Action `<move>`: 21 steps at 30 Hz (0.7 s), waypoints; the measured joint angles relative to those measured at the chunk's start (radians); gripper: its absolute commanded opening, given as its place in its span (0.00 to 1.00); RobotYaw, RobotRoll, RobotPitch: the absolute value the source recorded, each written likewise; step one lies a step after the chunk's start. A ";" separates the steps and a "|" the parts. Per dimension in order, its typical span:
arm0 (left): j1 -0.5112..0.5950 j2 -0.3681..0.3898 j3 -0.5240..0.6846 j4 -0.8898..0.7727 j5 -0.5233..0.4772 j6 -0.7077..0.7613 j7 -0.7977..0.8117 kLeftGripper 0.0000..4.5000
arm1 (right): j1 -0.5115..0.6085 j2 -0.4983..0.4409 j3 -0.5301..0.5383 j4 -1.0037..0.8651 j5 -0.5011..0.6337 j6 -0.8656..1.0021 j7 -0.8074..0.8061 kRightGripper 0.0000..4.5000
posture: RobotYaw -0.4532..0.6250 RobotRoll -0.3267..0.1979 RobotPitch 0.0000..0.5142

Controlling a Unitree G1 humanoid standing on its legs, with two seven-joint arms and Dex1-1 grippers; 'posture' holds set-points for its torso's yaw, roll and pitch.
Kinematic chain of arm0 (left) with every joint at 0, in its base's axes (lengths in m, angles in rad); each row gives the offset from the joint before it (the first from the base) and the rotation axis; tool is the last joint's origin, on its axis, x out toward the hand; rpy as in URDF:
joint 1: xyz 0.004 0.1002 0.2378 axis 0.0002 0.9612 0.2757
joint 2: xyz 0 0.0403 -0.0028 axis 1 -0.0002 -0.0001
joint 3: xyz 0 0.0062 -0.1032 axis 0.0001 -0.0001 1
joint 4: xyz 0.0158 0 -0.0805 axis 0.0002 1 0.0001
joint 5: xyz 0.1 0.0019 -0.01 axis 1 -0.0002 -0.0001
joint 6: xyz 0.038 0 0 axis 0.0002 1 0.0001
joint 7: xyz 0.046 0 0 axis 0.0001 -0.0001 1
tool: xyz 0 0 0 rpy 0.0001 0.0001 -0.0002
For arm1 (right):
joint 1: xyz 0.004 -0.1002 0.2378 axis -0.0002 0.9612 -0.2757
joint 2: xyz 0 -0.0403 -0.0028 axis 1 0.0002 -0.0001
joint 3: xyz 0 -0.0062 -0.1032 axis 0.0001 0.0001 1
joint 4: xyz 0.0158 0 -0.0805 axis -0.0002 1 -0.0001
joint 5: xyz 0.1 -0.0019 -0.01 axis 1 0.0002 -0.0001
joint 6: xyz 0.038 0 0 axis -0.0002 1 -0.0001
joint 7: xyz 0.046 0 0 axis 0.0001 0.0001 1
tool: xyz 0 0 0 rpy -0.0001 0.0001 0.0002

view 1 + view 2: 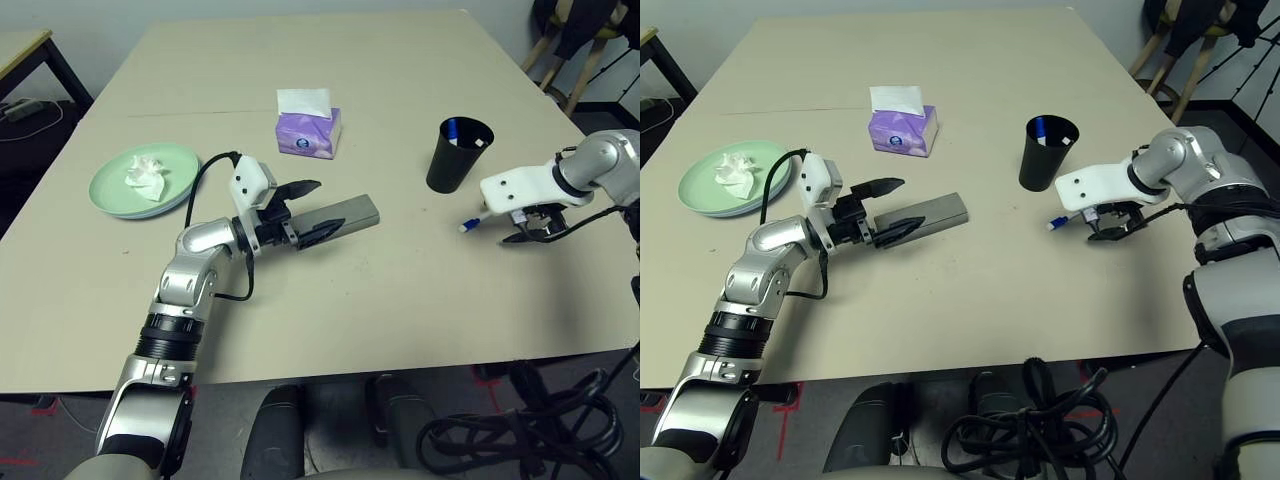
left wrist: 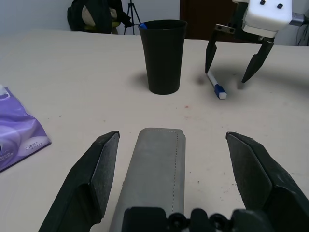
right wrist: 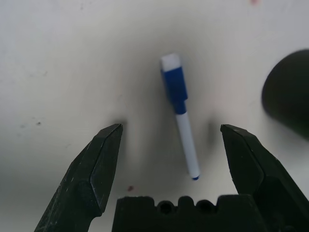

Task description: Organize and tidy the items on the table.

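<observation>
The black cup (image 1: 459, 155) stood on the beige table (image 1: 330, 300), a stool (image 1: 578, 50) behind. Left of it were the tissue box (image 1: 309, 133) and the glasses case (image 2: 157, 169), between the left gripper's (image 2: 173, 135) parted jaws. Near it, the right gripper's (image 3: 171, 128) jaws were apart around a pen; its wrist view showed the pen's (image 3: 181, 116) whole length.

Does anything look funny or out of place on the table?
Yes! One blue-capped pen lies loose on the table, under the robot's open right hand, though the black cup beside it already holds another. Nothing looks spilled.
</observation>
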 measured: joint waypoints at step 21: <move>0.063 0.011 0.014 -0.076 -0.015 0.020 0.051 1.00 | -0.085 0.048 0.025 0.088 -0.073 -0.197 0.067 0.99 | 0.60 0.62 0.40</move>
